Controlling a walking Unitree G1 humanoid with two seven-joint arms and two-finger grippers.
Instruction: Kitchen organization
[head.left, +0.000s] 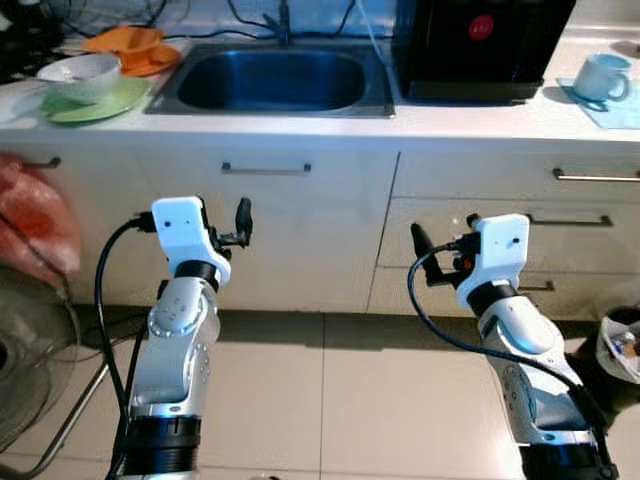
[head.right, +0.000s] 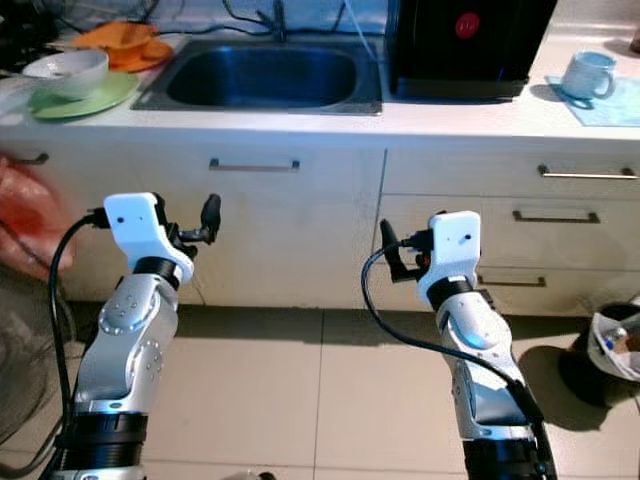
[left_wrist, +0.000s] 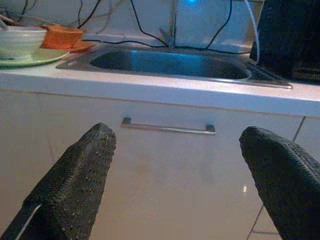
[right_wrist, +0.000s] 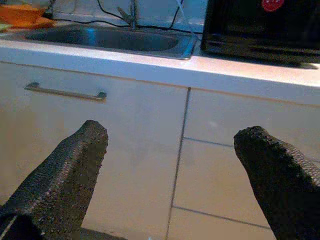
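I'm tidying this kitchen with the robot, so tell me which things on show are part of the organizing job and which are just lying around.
Likely part of the job:
white bowl on the green plate
orange dishes beside the sink
mug on the counter's right end
left gripper and right gripper, both open, empty

Just lying about:
black appliance
fan
floor bin

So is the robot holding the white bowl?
No, the white bowl sits on a green plate on the counter, while both hands hang open below it.

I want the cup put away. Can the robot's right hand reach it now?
Probably not yet. The right hand hangs open, low before the drawers, and the cup sits up on the counter.
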